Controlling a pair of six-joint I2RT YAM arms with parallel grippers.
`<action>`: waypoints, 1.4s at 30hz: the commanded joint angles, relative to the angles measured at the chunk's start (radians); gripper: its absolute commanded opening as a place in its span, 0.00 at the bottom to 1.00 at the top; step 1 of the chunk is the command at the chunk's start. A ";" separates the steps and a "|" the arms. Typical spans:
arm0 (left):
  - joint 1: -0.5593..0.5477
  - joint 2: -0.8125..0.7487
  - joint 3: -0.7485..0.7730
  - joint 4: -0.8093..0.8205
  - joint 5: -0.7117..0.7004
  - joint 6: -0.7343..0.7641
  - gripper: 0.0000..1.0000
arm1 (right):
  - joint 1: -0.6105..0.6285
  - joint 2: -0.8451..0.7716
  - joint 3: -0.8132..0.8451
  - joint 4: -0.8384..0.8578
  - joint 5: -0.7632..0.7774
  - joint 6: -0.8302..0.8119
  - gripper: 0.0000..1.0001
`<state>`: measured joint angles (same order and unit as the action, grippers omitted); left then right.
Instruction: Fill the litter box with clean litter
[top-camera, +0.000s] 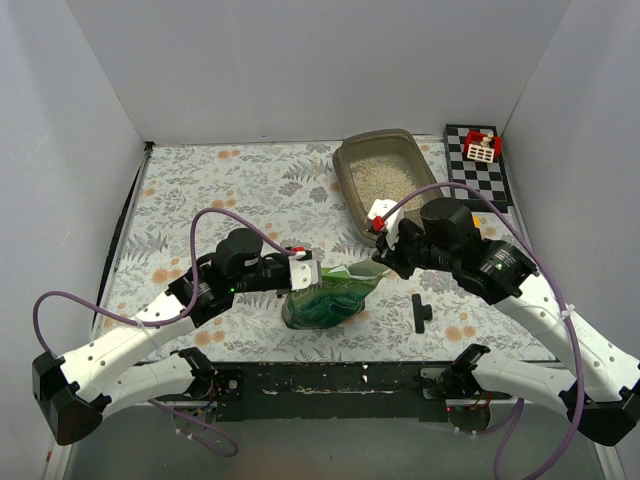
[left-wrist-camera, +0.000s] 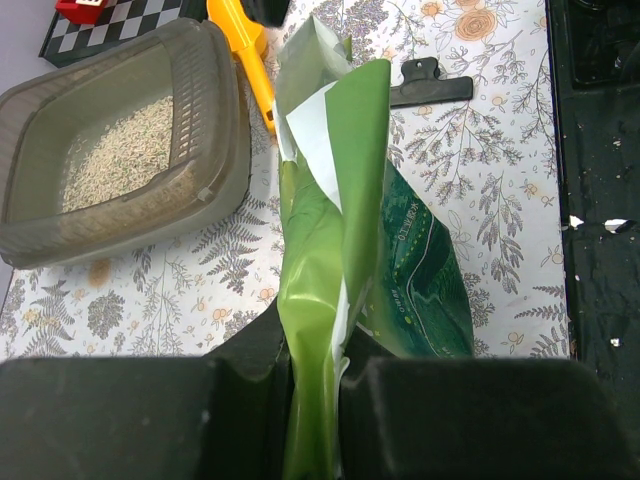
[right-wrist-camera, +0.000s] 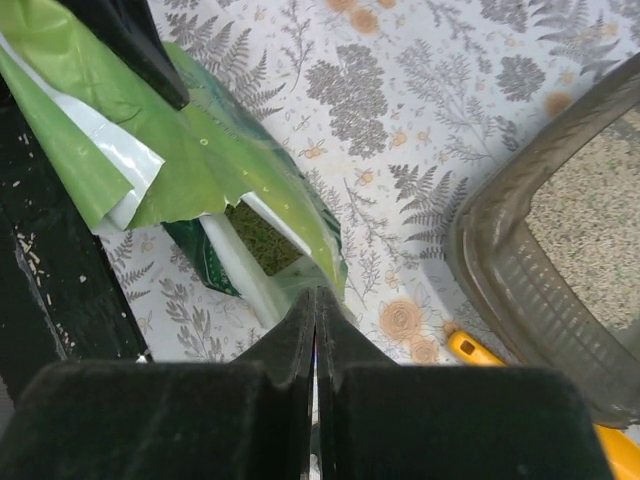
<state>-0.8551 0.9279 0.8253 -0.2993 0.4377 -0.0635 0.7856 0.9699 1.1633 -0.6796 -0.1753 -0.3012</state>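
Both arms hold the green bag (top-camera: 325, 300) by its opened mouth, near the front of the bench (top-camera: 220, 190). The left end effector (left-wrist-camera: 318, 345) is clenched on one lip. The right end effector (right-wrist-camera: 315, 300) looks pinched on the opposite lip, spreading the mouth. The box (left-wrist-camera: 210, 120) sits beyond the bag just right of centre, near it but apart, with a shallow layer of litter (left-wrist-camera: 115, 155) inside. A scoop (left-wrist-camera: 240, 40) lies beside the box, and a clip (left-wrist-camera: 430, 82) lies by the bag. The step in hand seems to be pulling the bag's mouth open. Next, the right end effector should let go and grip the bag again nearer the left one, without the left lip slipping.
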 joint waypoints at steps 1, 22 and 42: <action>-0.010 0.008 0.001 0.022 0.032 0.005 0.04 | -0.002 0.012 -0.048 0.041 -0.084 -0.012 0.01; -0.010 0.003 -0.011 0.034 0.049 -0.001 0.06 | -0.012 0.325 -0.117 0.210 -0.228 -0.142 0.01; -0.010 -0.035 0.031 -0.007 -0.017 0.059 0.00 | -0.019 0.425 0.076 -0.069 -0.538 -0.205 0.62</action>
<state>-0.8555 0.9016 0.7853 -0.2863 0.4114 -0.0429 0.7589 1.4052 1.2140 -0.6861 -0.6559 -0.4915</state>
